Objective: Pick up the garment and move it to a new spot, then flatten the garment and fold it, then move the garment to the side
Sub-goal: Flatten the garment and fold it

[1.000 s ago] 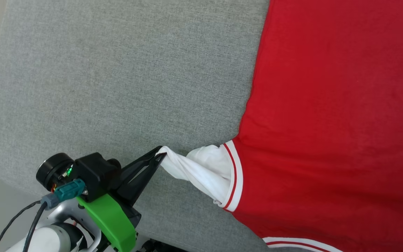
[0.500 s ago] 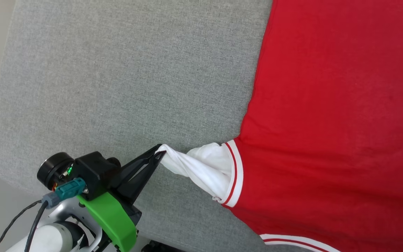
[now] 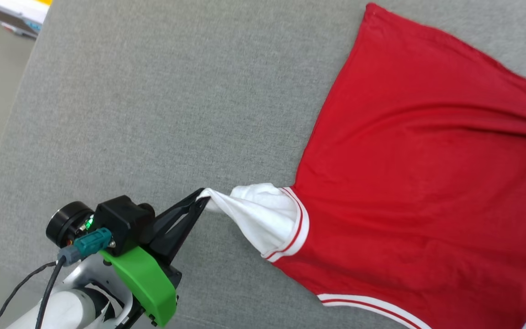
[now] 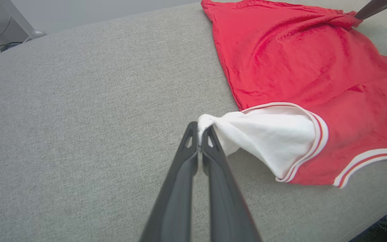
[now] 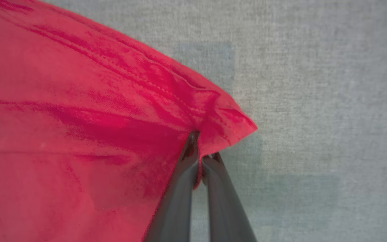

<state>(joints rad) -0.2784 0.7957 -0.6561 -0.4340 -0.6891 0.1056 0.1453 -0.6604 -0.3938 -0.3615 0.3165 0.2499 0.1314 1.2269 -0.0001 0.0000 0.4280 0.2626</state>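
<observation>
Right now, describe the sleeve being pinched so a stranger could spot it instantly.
Start at the grey fabric surface, where a red garment lies spread on the right. At its near left edge a white sleeve sticks out, its tip twisted between the left fingers. It alone is plain white, bordered by red-white striped trim.

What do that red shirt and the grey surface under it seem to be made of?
Red shirt: soft, matte knit, probably cotton or polyester; it wrinkles and bunches easily. Grey surface: matte woven upholstery cloth, judging by its speckled weave.
</observation>
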